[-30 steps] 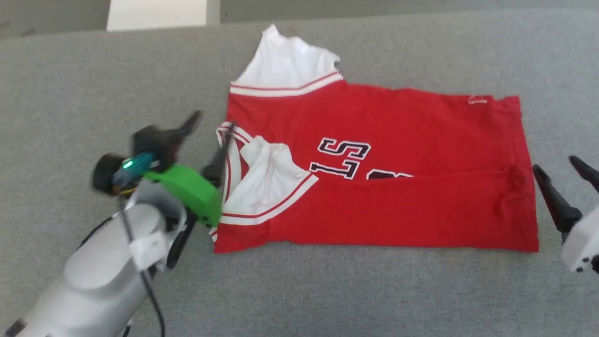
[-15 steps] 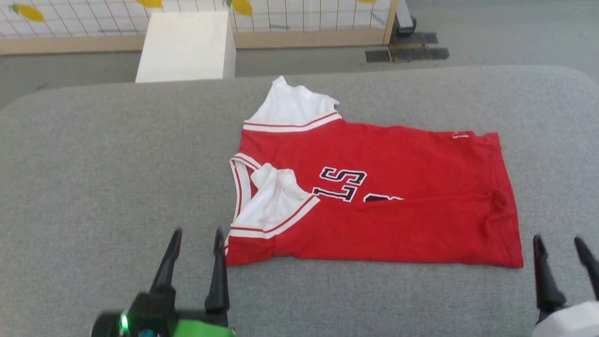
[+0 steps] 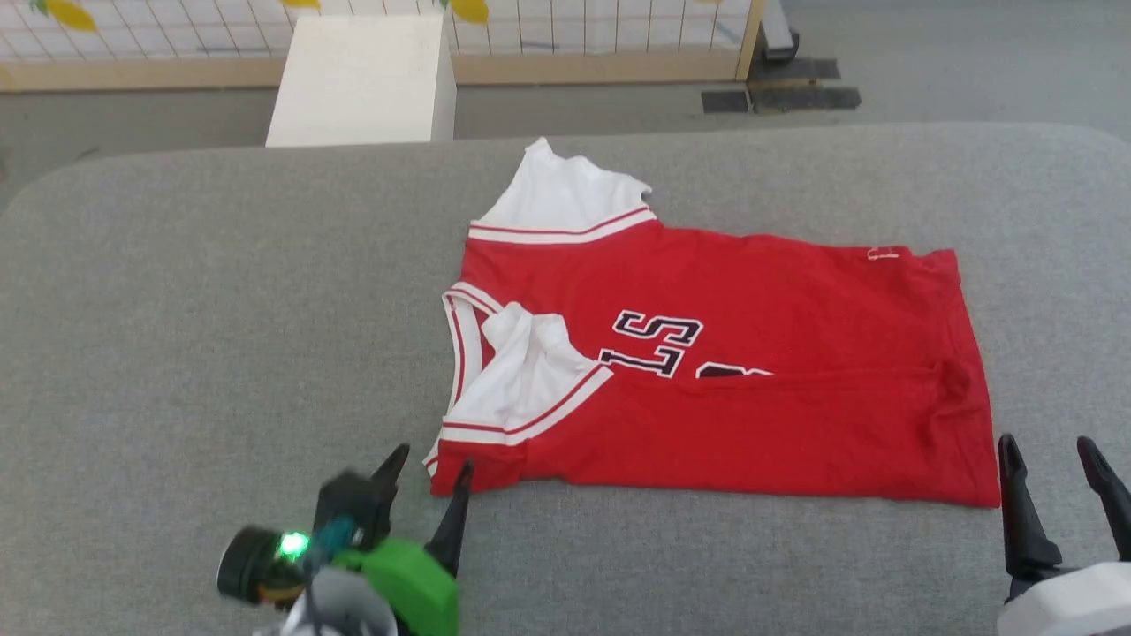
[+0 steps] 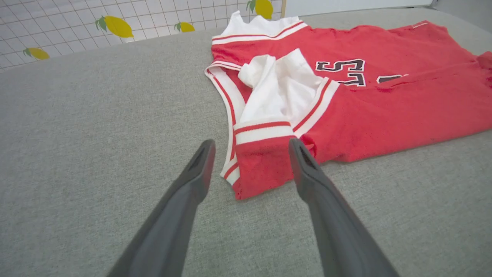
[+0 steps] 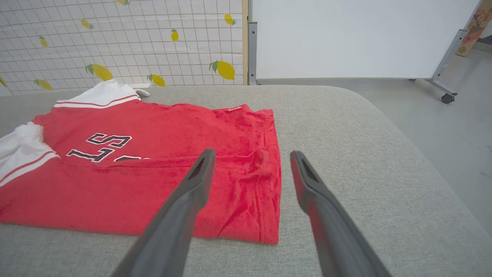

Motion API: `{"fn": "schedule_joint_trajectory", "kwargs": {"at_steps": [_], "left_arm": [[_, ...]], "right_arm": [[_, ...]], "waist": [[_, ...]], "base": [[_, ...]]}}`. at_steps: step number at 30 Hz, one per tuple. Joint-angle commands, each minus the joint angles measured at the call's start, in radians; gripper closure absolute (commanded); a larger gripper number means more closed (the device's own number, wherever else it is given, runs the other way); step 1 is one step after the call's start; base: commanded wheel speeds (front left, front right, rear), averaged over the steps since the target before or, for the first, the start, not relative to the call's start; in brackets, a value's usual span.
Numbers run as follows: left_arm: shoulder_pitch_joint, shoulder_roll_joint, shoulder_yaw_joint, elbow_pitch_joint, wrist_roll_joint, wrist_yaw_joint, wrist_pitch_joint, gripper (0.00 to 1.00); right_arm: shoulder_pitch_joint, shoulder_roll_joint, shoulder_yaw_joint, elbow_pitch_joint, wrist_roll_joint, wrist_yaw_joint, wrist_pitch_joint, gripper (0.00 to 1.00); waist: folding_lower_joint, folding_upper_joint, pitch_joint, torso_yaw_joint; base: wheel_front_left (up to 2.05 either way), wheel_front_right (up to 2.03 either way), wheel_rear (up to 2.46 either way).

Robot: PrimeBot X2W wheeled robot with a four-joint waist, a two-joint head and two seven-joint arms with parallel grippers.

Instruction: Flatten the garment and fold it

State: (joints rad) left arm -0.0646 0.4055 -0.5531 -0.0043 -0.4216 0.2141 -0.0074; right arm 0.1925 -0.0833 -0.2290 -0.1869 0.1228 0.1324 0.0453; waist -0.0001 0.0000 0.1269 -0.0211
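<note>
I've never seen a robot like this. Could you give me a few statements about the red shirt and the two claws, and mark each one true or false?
1. The garment lies on a grey padded surface. True.
2. The left gripper is clamped shut on the garment's corner. False: its jaws stand open, with that corner just ahead of them and not gripped.
3. The garment's near long edge is folded up over part of the dark lettering. True.
4. Both white sleeves lie spread outward. False: the near sleeve is folded in onto the red front, and the far sleeve sticks out.
5. The right gripper is open, by the hem corner. True.
</note>
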Motion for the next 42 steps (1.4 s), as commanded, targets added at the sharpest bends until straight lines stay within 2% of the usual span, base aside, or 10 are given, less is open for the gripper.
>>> {"fn": "schedule_joint_trajectory", "kwargs": {"at_steps": [1, 6, 16, 17, 18, 19, 27, 32, 37, 42], "left_arm": [[-0.043, 0.006, -0.005, 0.019, -0.013, -0.018, 0.043, 0.0], [-0.137, 0.005, -0.012, 0.077, -0.057, -0.058, 0.173, 0.0], [-0.207, -0.011, -0.022, 0.171, -0.112, -0.059, 0.346, 0.0], [-0.208, -0.016, -0.023, 0.176, -0.119, -0.056, 0.358, 0.32], [-0.208, -0.021, -0.023, 0.182, -0.124, -0.051, 0.369, 0.85], [-0.207, -0.024, -0.026, 0.188, -0.128, -0.05, 0.379, 1.0], [-0.155, -0.041, 0.013, 0.152, -0.174, -0.014, 0.349, 1.0], [-0.1, -0.02, 0.04, 0.051, -0.165, 0.027, 0.302, 1.0], [-0.086, -0.017, 0.034, -0.024, -0.152, 0.05, 0.304, 1.0], [-0.104, -0.022, 0.02, -0.049, -0.138, 0.057, 0.314, 1.0]], "right_arm": [[-0.022, -0.006, 0.005, -0.005, 0.001, -0.002, 0.003, 0.0], [-0.043, -0.017, 0.014, 0.006, 0.019, -0.002, 0.001, 0.0], [-0.083, -0.04, 0.018, 0.027, 0.042, -0.002, -0.016, 0.0], [-0.085, -0.041, 0.018, 0.03, 0.042, -0.002, -0.017, 0.0], [-0.088, -0.043, 0.02, 0.033, 0.042, -0.002, -0.016, 0.0], [-0.092, -0.045, 0.025, 0.035, 0.043, -0.002, -0.015, 0.0], [-0.167, -0.126, 0.087, 0.04, 0.078, -0.002, 0.054, 0.0], [-0.218, -0.166, 0.067, 0.073, 0.155, -0.002, 0.244, 0.0], [-0.226, -0.201, 0.036, 0.129, 0.155, -0.002, 0.425, 0.0], [-0.231, -0.192, 0.014, 0.169, 0.144, -0.002, 0.494, 0.0]], "waist": [[0.0001, 0.0, 0.034, 0.002], [0.0001, 0.0, 0.091, -0.007], [0.0001, 0.0, 0.164, -0.026], [0.0001, 0.0, 0.166, -0.027], [0.0001, 0.0, 0.168, -0.028], [0.0001, 0.0, 0.169, -0.03], [0.0001, 0.0, 0.139, -0.041], [0.0001, 0.0, 0.135, -0.034], [0.0001, 0.0, 0.167, -0.003], [0.0001, 0.0, 0.204, 0.021]], "base": [[0.0, 0.0, 0.0], [0.0, 0.0, 0.0], [0.0, 0.0, 0.0], [0.0, 0.0, 0.0], [0.0, 0.0, 0.0], [0.0, 0.0, 0.0], [0.0, 0.0, 0.0], [0.0, 0.0, 0.0], [0.0, 0.0, 0.0], [0.0, 0.0, 0.0]]}}
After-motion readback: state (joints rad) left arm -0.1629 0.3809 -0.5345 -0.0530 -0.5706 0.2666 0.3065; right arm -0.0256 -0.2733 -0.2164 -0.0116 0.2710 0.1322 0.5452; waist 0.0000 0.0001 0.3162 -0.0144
